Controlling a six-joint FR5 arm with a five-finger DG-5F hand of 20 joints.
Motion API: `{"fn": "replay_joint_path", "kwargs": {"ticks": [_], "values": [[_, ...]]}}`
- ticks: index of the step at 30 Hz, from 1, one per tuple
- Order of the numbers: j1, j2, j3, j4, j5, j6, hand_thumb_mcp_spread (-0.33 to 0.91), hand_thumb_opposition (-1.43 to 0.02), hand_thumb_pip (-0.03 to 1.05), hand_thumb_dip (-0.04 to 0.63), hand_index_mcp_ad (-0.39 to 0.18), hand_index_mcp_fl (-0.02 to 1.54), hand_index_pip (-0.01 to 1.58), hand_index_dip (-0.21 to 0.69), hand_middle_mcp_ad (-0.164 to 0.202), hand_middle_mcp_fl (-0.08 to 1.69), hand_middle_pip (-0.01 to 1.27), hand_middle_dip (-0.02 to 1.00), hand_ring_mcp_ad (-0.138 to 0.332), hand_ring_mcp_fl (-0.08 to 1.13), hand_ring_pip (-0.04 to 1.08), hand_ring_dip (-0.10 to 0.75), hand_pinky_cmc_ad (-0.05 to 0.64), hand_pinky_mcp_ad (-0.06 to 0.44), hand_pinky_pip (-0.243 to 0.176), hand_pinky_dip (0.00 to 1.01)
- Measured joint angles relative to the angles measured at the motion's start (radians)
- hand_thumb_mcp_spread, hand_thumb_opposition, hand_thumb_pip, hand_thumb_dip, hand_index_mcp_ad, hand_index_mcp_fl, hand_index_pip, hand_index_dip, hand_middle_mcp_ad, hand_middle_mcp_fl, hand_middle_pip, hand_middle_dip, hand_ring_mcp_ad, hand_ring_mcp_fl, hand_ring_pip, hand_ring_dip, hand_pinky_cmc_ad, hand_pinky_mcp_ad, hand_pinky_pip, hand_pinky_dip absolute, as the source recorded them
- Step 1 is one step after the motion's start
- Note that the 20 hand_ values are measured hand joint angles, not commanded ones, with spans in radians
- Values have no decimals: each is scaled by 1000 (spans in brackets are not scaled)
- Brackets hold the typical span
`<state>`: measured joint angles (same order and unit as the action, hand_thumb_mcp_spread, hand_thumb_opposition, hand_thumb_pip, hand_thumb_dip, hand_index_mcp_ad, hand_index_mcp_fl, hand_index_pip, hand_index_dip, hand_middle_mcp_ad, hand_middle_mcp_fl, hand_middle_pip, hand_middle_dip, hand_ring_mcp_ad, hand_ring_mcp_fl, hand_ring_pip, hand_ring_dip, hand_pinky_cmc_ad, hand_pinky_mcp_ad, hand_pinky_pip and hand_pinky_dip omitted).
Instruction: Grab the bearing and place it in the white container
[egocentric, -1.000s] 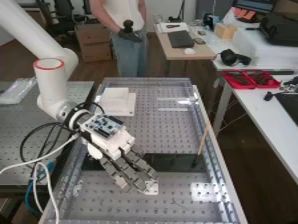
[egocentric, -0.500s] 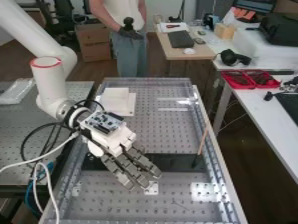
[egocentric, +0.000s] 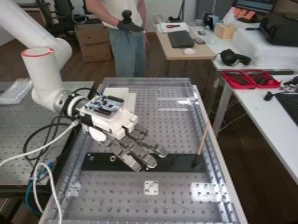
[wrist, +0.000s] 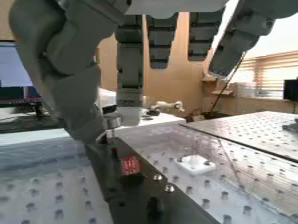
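In the high view: one arm (egocentric: 44, 70), upper left; one hand (egocentric: 136, 149), near the centre; one black bar (egocentric: 176, 163), below centre; one stick (egocentric: 202, 141), right of centre; one small white plate (egocentric: 151, 188), lower centre; two red trays (egocentric: 238, 86), upper right. In the wrist view: one bearing (wrist: 113, 120), one red block (wrist: 131, 166), two screws (wrist: 169, 188) beside it.

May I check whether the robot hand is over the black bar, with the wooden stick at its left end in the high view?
Nearly: the high view shows the stick at the right end of the bar; the robot hand is over it.
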<state>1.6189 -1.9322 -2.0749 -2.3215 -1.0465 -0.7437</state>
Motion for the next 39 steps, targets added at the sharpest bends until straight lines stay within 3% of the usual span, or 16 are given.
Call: {"fn": "replay_joint_path", "kwargs": {"ticks": [9, 24, 39], "values": [[13, 84, -30, -35, -140, -17, 382, -829, 660, 281, -16, 215, 1543, 63, 44, 44, 126, 188, 176, -2, 87, 93, 340, 178, -75, 436], [-25, 197, -75, -146, -560, -24, 382, -829, 660, 281, -19, 213, 1543, 63, 40, 44, 126, 188, 175, -2, 87, 93, 340, 182, -59, 412], [13, 194, -122, -124, -759, -15, 382, -829, 660, 281, -16, 216, 1543, 63, 42, 40, 126, 188, 176, -2, 87, 93, 340, 178, -59, 377]]}}
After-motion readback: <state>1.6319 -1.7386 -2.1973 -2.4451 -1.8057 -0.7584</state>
